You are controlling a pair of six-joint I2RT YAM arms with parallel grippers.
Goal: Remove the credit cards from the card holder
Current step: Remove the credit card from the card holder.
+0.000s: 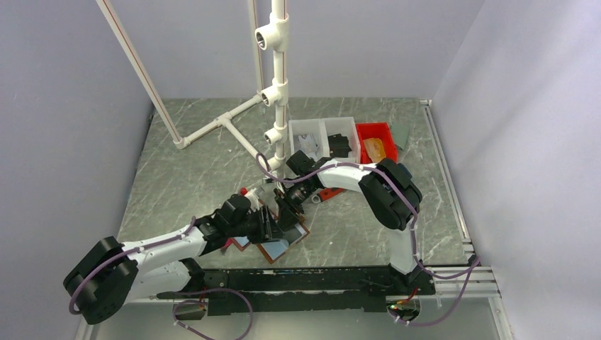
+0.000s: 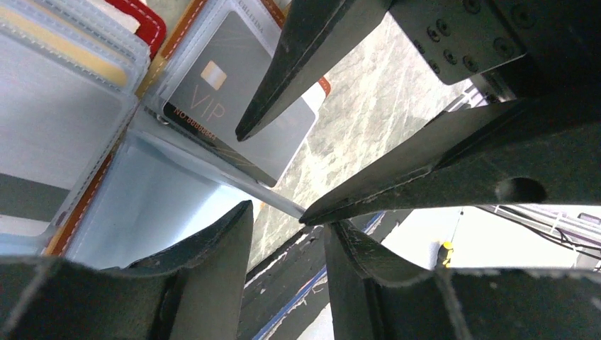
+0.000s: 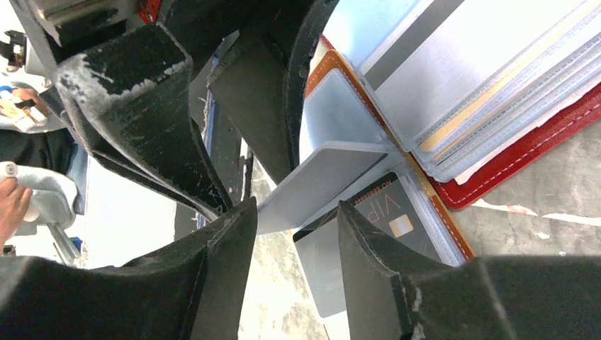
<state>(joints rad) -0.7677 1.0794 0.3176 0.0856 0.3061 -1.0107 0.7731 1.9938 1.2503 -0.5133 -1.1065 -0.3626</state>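
Observation:
The card holder (image 1: 282,248) lies open on the marble table near the front, with a red-brown cover (image 3: 524,156) and clear sleeves full of cards. A grey VIP credit card (image 2: 212,92) (image 3: 397,212) sits in the outer sleeve. One clear sleeve page (image 2: 156,205) (image 3: 319,180) is lifted off the stack. My right gripper (image 3: 294,212) (image 1: 287,209) is partly open, and the page's free edge lies between its fingertips. My left gripper (image 2: 287,227) (image 1: 271,228) is partly open at that page's corner, with the page's edge between its fingertips. The two grippers face each other, almost touching.
A white pipe frame (image 1: 280,71) stands at the back centre. Behind the right arm are white bins (image 1: 322,138) and a red bin (image 1: 375,142). A small red item (image 1: 329,193) lies near the right gripper. A black rail (image 1: 319,280) runs along the near edge.

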